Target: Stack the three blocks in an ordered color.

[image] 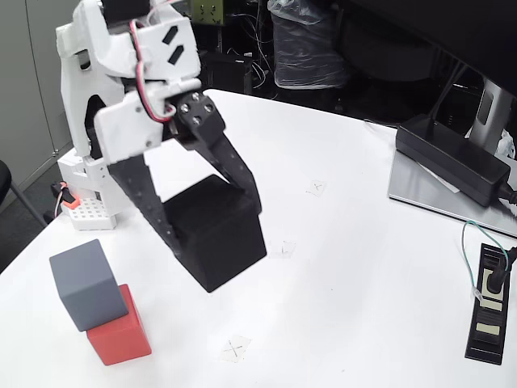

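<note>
In the fixed view my gripper (212,228) hangs above the white table (347,267), shut on the black block (215,234). The black fingers (241,174) clamp the block on two sides and it is held tilted, clear of the tabletop. At the lower left the slate grey block (87,283) sits on top of the red block (119,336), slightly offset toward the left. The held black block is to the right of that two-block stack and higher than it.
A flat black power adapter (452,158) lies on a monitor base at the right. A black power strip (489,303) with a plugged cable sits by the right edge. The white piece with holes is part of the arm's base. Small X marks (235,348) dot the table.
</note>
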{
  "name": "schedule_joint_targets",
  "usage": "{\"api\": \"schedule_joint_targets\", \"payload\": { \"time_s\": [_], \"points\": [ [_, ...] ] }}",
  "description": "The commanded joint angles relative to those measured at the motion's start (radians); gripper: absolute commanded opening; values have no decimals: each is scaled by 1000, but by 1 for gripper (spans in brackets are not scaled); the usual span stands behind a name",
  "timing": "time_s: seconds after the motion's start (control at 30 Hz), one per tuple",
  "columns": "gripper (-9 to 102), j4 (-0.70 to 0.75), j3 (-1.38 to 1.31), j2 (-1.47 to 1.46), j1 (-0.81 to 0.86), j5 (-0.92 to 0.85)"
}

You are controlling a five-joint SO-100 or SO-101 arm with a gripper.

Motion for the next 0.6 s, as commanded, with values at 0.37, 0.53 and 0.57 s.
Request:
{"api": "schedule_joint_targets", "payload": {
  "time_s": [0.37,0.53,0.57],
  "points": [
    [2,181,-18,264,227,-189],
    [2,213,-5,267,351,-316],
    [2,218,-3,262,367,-336]
  ]
}}
